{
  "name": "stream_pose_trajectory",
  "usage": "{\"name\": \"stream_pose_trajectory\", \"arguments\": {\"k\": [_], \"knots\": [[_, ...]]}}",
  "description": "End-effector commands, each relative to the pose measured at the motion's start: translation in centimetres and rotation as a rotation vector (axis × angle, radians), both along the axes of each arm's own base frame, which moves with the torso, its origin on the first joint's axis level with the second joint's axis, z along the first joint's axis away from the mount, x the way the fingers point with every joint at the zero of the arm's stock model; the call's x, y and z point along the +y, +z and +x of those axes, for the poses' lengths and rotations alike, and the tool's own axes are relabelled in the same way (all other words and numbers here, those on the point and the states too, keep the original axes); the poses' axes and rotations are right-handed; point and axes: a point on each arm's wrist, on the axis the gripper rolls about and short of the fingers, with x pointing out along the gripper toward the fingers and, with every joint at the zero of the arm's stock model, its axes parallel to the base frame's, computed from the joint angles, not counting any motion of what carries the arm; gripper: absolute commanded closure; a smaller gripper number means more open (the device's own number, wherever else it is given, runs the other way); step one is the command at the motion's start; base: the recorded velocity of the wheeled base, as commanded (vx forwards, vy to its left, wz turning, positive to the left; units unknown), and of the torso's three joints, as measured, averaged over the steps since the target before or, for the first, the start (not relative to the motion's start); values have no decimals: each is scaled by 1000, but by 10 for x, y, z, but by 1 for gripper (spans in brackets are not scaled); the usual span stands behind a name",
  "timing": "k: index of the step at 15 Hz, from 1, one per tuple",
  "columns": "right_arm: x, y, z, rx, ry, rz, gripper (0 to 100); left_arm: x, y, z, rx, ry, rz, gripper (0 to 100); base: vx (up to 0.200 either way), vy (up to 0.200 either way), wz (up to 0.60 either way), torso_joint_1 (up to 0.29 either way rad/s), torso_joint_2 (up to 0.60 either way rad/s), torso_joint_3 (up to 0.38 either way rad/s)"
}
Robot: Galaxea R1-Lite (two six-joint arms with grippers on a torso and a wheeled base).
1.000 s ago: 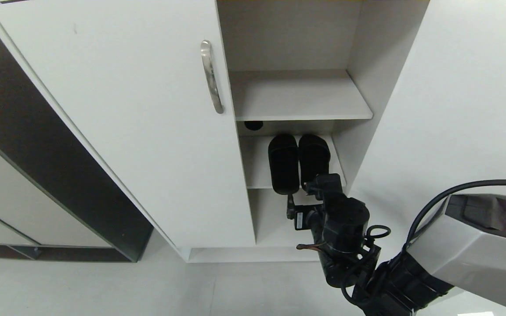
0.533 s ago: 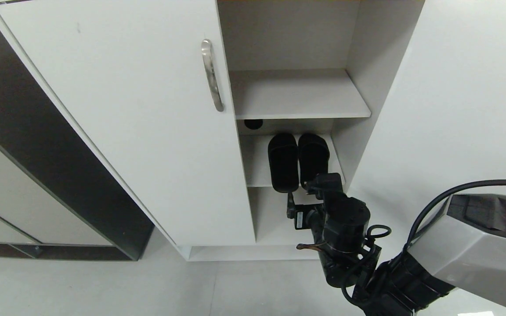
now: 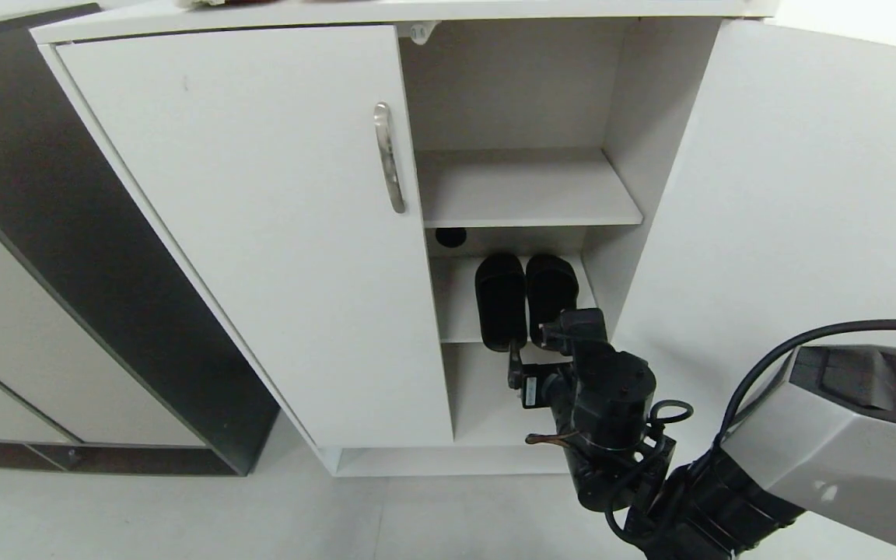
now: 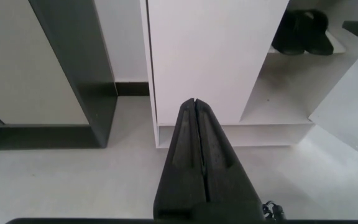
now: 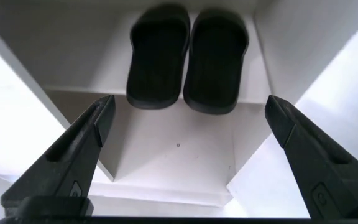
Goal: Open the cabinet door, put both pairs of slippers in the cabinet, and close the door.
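Left gripper [image 4: 194, 106] is nearest. It hangs over the floor [image 4: 73, 180] in front of the cabinet [image 4: 229, 134], fingers pressed together, holding nothing.

Right gripper [image 5: 189, 107] is next out, low before the open bay, fingers spread wide and empty. Slippers [image 3: 526, 297] are at its 12 o'clock, just beyond the fingertips, not touching them. The pair lies side by side on the middle shelf [image 3: 456, 307], near ends a bit over the front edge. Upper shelf [image 3: 526, 190] is at 12 from there. Shut door [image 3: 261, 233] with handle [image 3: 390, 159] is at 9 o'clock of the bay. Open door [image 3: 790, 194] is swung out at 3.

Change: the whole head picture has shifted, so the cabinet now sits lower and smaller, with its top edge in view. That is the camera moving, probably the robot backing off or rising. Cabinet and slippers have not moved. Most of the shift came in the last half second.

Right gripper has kept its spread pose and sits about as before against the pair's near ends.

Judgement: this pair is placed and let go, so the arm can pull out. One pair is shelved, so the second pair and closing the door are left.
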Motion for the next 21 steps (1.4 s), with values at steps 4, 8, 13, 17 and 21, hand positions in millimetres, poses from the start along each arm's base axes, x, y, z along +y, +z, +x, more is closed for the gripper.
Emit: {"name": "stream_pose_trajectory", "arguments": {"k": [4, 8, 13, 17, 21], "knots": [[1, -5, -3, 12, 6, -14, 0, 0, 0, 0, 1, 1, 0, 100, 0, 0, 0, 6, 1, 206], [1, -5, -4, 8, 12, -9, 0, 0, 0, 0, 0, 6, 0, 100, 0, 0, 0, 7, 1, 205], [-1, -7, -7, 16, 25, -19, 0, 0, 0, 0, 1, 4, 0, 100, 0, 0, 0, 1, -1, 66], [-3, -10, -7, 20, 60, -24, 0, 0, 0, 0, 0, 4, 0, 100, 0, 0, 0, 0, 0, 0], [-3, -11, -8, 22, 61, -26, 0, 0, 0, 0, 0, 4, 1, 100, 0, 0, 0, 0, 0, 0]]}}
